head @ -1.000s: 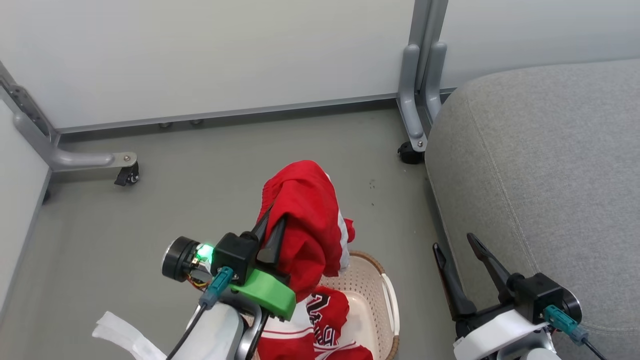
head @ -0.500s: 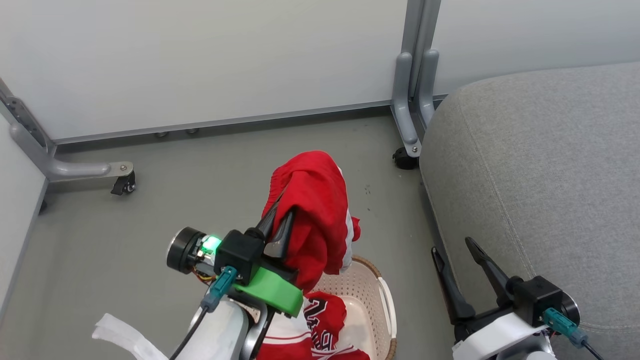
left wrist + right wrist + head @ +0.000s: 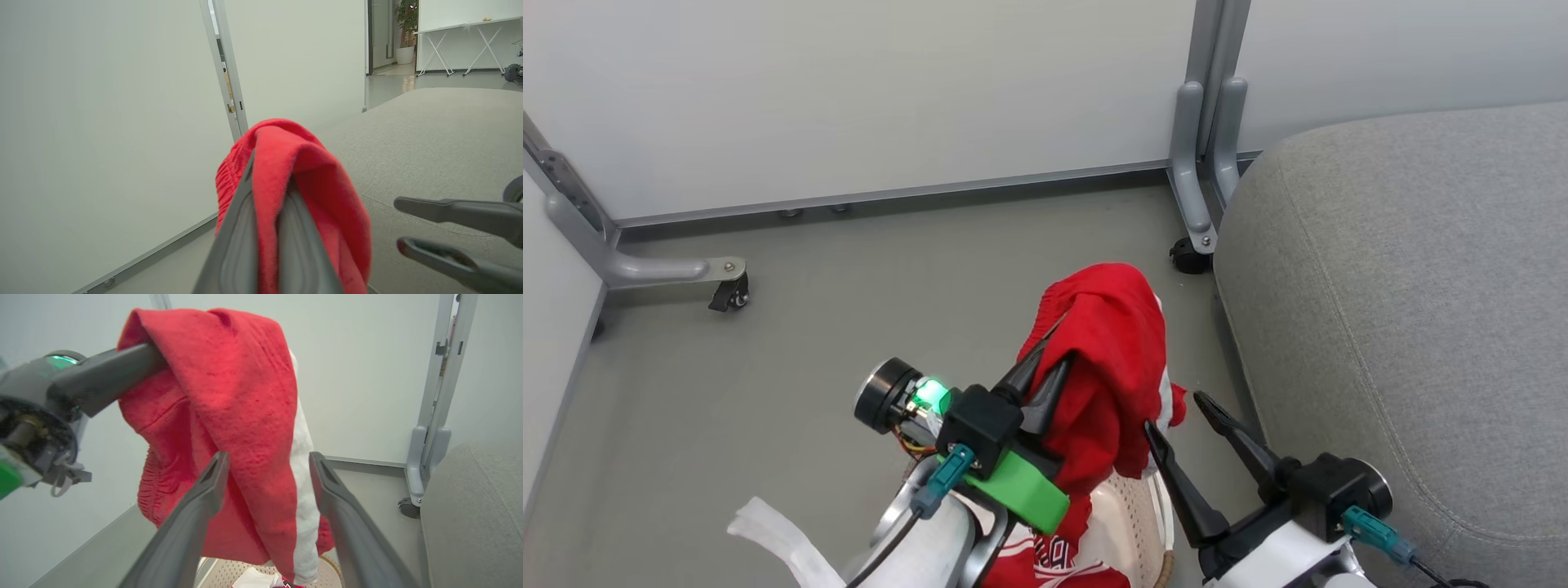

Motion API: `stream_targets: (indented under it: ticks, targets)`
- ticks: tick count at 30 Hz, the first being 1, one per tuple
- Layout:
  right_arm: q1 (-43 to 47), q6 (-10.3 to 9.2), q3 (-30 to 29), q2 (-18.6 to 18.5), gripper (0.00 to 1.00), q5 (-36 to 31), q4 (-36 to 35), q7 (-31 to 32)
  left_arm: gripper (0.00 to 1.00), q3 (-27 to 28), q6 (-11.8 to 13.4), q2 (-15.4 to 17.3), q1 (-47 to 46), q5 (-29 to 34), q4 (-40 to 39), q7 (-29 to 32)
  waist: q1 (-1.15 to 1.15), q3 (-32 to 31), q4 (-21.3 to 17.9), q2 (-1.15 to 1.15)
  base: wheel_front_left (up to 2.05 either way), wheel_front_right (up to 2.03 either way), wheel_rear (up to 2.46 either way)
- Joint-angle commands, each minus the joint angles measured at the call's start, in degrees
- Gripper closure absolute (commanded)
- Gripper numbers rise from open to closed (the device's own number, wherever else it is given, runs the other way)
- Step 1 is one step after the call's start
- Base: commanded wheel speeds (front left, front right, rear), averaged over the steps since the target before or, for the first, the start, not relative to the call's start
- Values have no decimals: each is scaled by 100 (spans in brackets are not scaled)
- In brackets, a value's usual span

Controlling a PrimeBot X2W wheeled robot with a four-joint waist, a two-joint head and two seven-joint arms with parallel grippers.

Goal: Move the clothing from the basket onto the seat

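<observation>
My left gripper (image 3: 1049, 353) is shut on a red garment with a white stripe (image 3: 1112, 351), held up above the basket (image 3: 1164, 523) and draped over its fingers. In the left wrist view the cloth (image 3: 286, 163) is pinched between my left gripper's (image 3: 271, 175) two fingers. My right gripper (image 3: 1174, 411) stands open just right of the hanging cloth; in the right wrist view its fingers (image 3: 204, 494) straddle the garment (image 3: 229, 396) without closing on it. A second red garment with white lettering (image 3: 1054, 563) lies in the basket. The light-grey seat (image 3: 1405, 310) fills the right side.
White partition walls stand behind and to the left. Their grey metal legs end in castors: one (image 3: 1191, 257) close to the seat's corner, another (image 3: 731, 294) at the far left. Grey floor (image 3: 890, 286) lies between. A white strip (image 3: 768, 531) hangs by my left forearm.
My left gripper has carried the red garment to the right, toward the seat. My right gripper has swung left and up to the hanging cloth. The camera shifted slightly.
</observation>
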Motion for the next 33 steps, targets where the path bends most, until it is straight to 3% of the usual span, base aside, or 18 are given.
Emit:
stream_targets:
  ticks: [1,14,15,16,26,28,30,31,32,33]
  targets:
    - [-95,0,68,-43,0,29,30,-20,100,-81,-8,-2,-116,-66,-36,-3,0,5,7,0,0,0,0]
    - [-265,0,20,75,0,19,243,-20,100,-882,208,-5,-343,-424,10,-3,0,5,36,0,0,0,0]
    - [-254,0,-11,80,57,17,240,-20,100,-890,214,-4,-353,-438,45,-3,0,7,37,0,0,0,0]
    - [-218,0,-28,103,100,106,247,-20,100,-914,231,-5,-368,-420,128,-3,0,10,39,0,0,0,0]
    - [-247,0,-146,64,100,450,251,-20,98,-963,-37,108,-319,-545,557,-3,0,100,28,0,0,0,0]
    - [-273,0,-164,56,100,468,254,-20,73,-962,-93,117,-284,-584,568,-3,0,125,24,0,0,0,0]
    - [-292,0,-180,45,100,482,259,-20,62,-973,-129,146,-255,-581,584,-3,0,145,22,0,0,0,0]
    - [-300,0,-187,44,100,483,261,-20,53,-977,-146,158,-244,-569,580,-3,0,152,22,0,0,0,0]
    - [-305,0,-197,43,100,482,264,-20,21,-975,-155,165,-227,-567,569,-3,0,163,23,0,0,0,0]
    - [-306,0,-207,42,100,480,270,-20,0,-955,-161,165,-205,-594,564,-3,0,171,26,0,0,0,0]
